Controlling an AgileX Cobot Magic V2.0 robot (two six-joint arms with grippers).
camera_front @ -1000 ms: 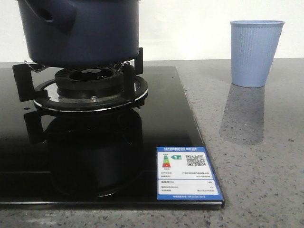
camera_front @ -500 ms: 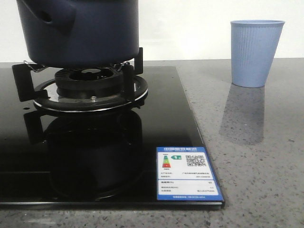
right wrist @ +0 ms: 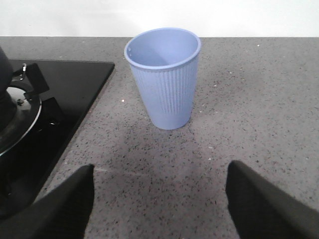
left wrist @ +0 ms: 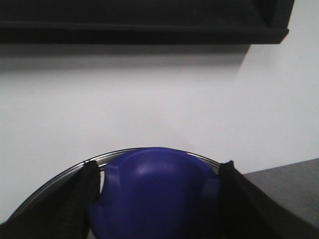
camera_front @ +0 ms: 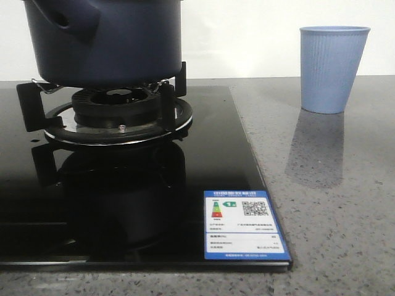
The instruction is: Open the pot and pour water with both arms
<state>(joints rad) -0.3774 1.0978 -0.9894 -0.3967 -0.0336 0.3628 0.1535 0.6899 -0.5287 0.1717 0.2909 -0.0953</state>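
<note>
The dark navy pot (camera_front: 105, 43) sits on the gas burner (camera_front: 117, 114) at the left of the front view, with its top cut off by the frame. Its stubby handle socket (camera_front: 65, 21) points toward the camera. In the left wrist view, my left gripper (left wrist: 158, 170) is shut on the blue lid knob (left wrist: 154, 199), and the lid's metal rim (left wrist: 60, 181) curves behind it. My right gripper (right wrist: 160, 172) stands open over bare counter, a short way in front of the pale blue ribbed cup (right wrist: 164, 79). Neither gripper shows in the front view.
The black glass hob (camera_front: 123, 203) carries a blue energy label (camera_front: 244, 225) at its near right corner. The ribbed cup (camera_front: 333, 68) stands on the speckled grey counter (camera_front: 333, 203) to the hob's right. A white wall runs behind.
The pot has jiggled slightly sideways on the burner and come back. The cup has not moved.
</note>
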